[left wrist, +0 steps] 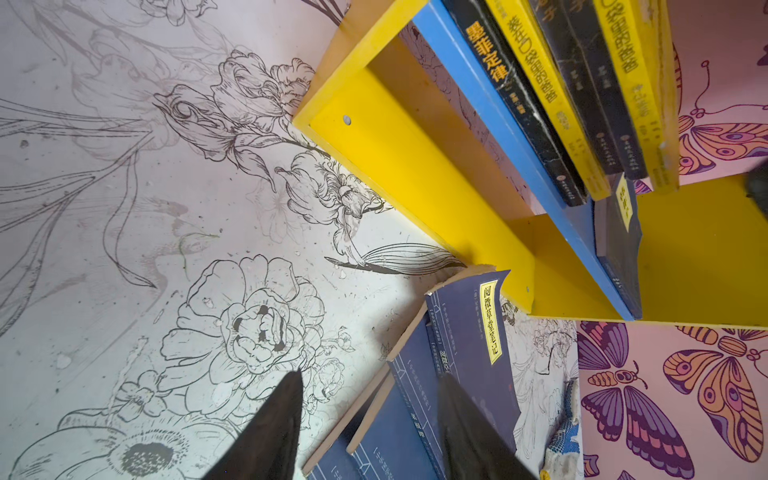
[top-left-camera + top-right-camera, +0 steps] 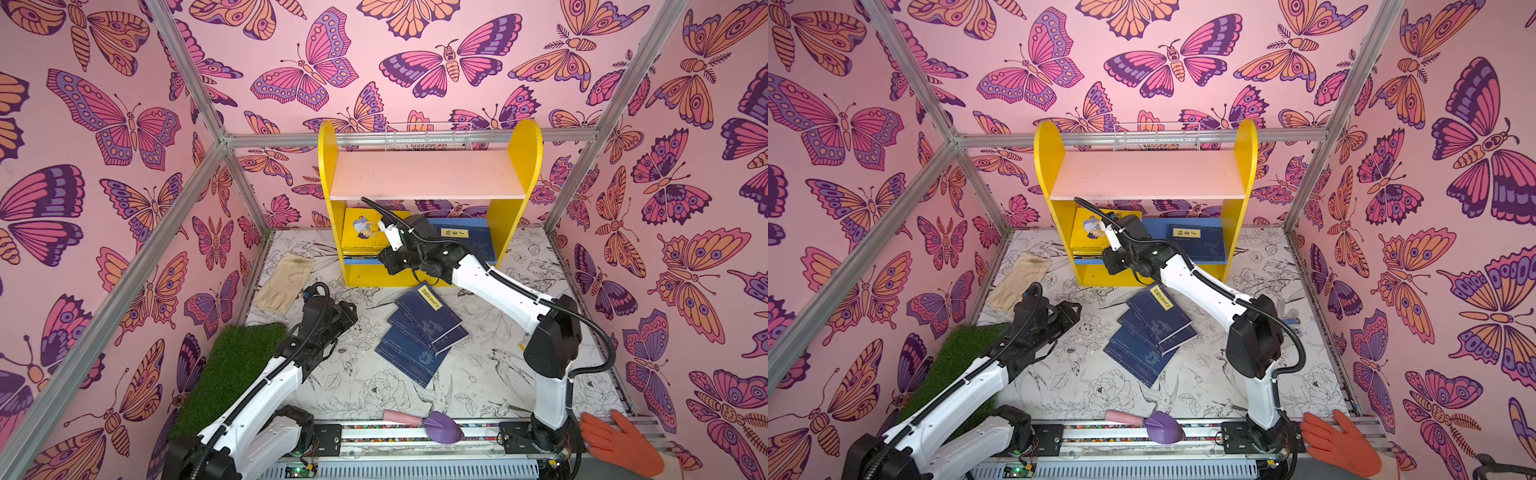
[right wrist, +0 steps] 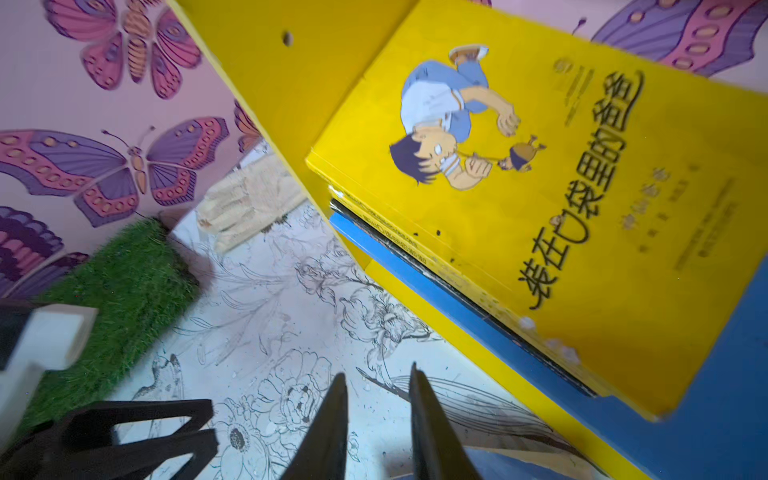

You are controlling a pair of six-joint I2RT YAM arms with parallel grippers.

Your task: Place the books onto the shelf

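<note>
The right arm (image 2: pixel 494 282) stretches to the lower board of the shelf (image 2: pixel 528 166). The right gripper (image 3: pixel 376 374) hangs before it, jaws narrowly apart, empty. The left gripper (image 1: pixel 370 374) sits low, jaws spread, empty. Four navy books (image 2: pixel 419 332) fan across the table (image 2: pixel 332 374). Only the left wrist view shows five spines in the shelved stack (image 1: pixel 540 104): two yellow, three dark.

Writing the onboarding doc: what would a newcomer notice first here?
The butterfly wallpaper covering the walls dominates. Next, the yellow shelf at the back centre, with a yellow book topping a flat stack on its blue lower board. Then the navy books fanned on the floral table in front of it.
</note>
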